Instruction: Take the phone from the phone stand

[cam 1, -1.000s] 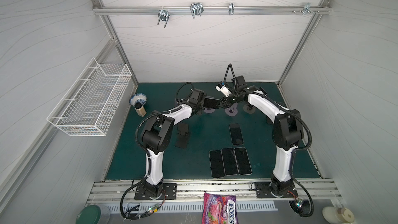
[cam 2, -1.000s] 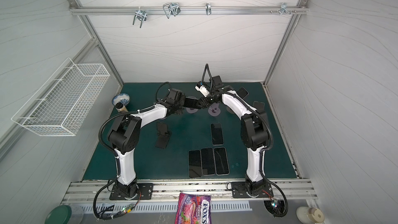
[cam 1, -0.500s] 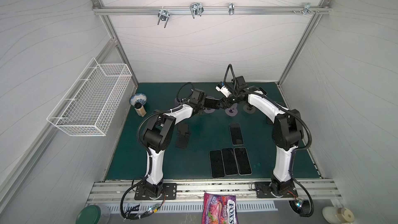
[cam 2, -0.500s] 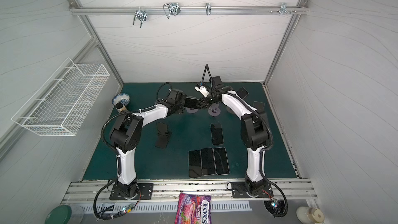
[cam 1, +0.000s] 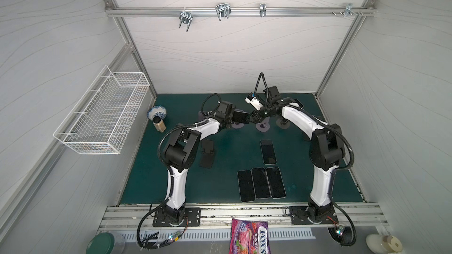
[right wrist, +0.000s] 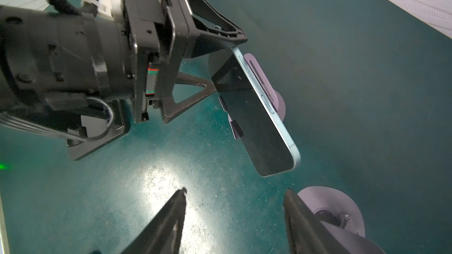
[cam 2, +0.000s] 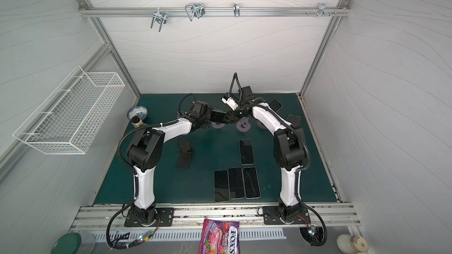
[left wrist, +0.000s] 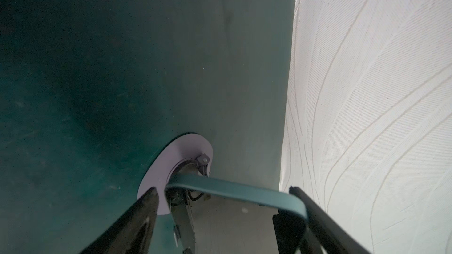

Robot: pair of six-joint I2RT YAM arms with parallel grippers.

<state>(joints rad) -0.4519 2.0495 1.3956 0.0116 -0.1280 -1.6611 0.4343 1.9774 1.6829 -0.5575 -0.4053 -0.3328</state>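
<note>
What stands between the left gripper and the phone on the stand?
Nothing visible. The left gripper brackets the blue-edged phone, flanking it on both sides; whether it grips yet is unclear. The stand's lilac base sits behind the phone.

Left wrist view: the pale-blue-edged black phone point(left wrist: 234, 188) and both black fingers point(left wrist: 137, 218) of the left gripper point(left wrist: 221, 188) run off the frame edge, covering part of the lilac disc-based stand point(left wrist: 181, 152). Right wrist view: right gripper point(right wrist: 235, 190) cut off likewise; a second lilac stand point(right wrist: 325, 202) half hidden behind it. In both top views, finger-to-phone contact is too small to judge.
</note>
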